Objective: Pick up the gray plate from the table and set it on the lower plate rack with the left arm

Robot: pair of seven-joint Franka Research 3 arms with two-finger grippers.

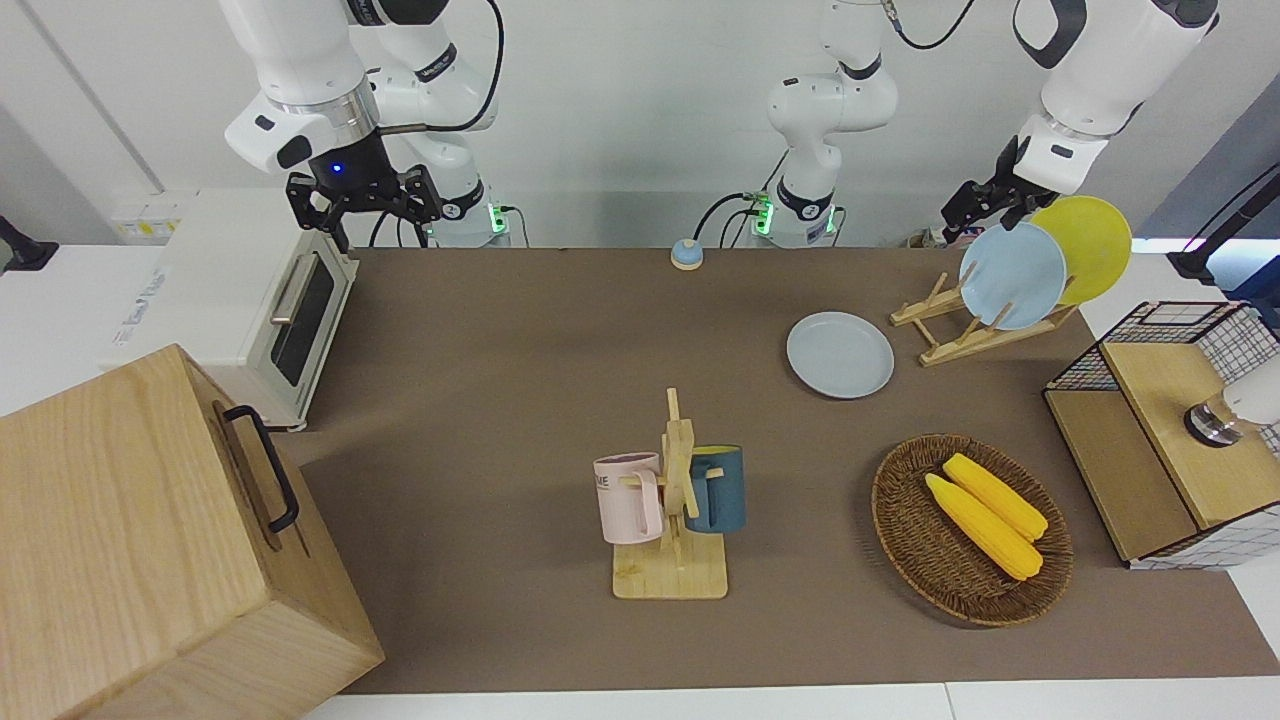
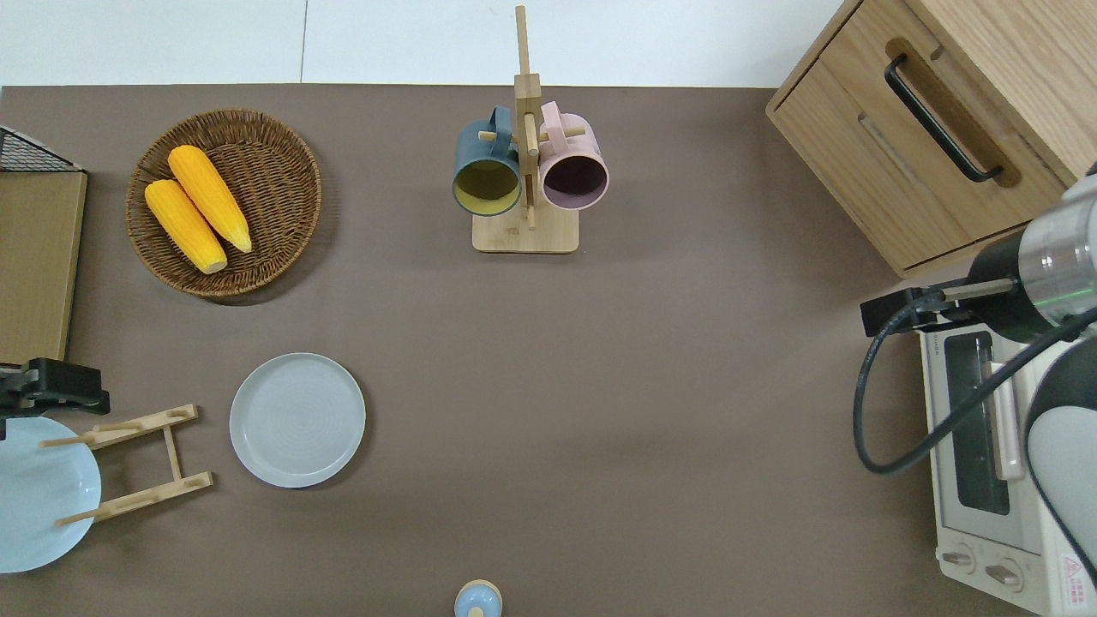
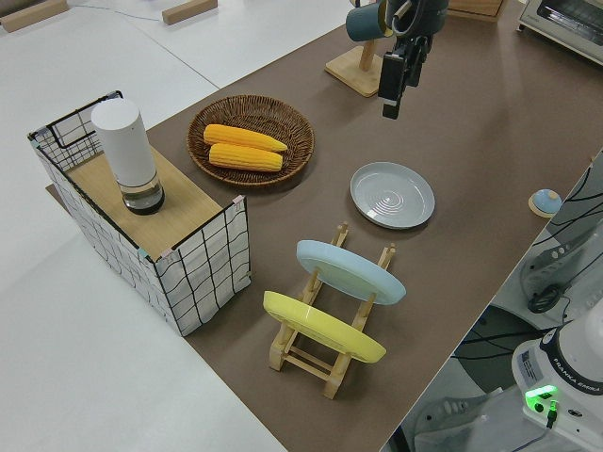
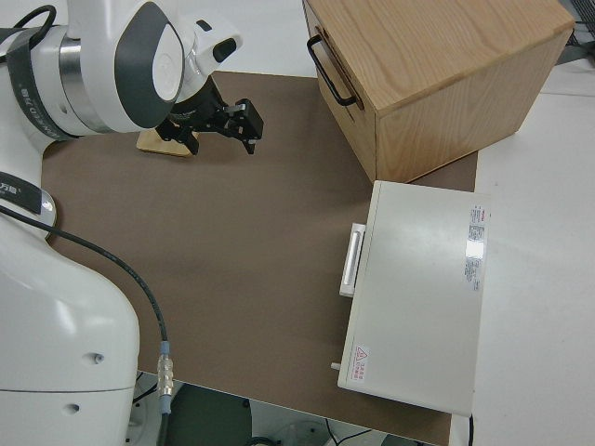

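The gray plate (image 2: 297, 420) is lying flat on the brown table (image 2: 651, 411), just beside the lower plate rack (image 2: 141, 463) on the side toward the right arm's end. A light blue plate (image 1: 1012, 276) and a yellow plate (image 1: 1085, 248) are being held upright in the rack's slots. The left gripper (image 2: 53, 386) is being held in the air beside the rack, above the table edge near the light blue plate; nothing is being grasped by it, and its fingers are spread. The right arm is parked.
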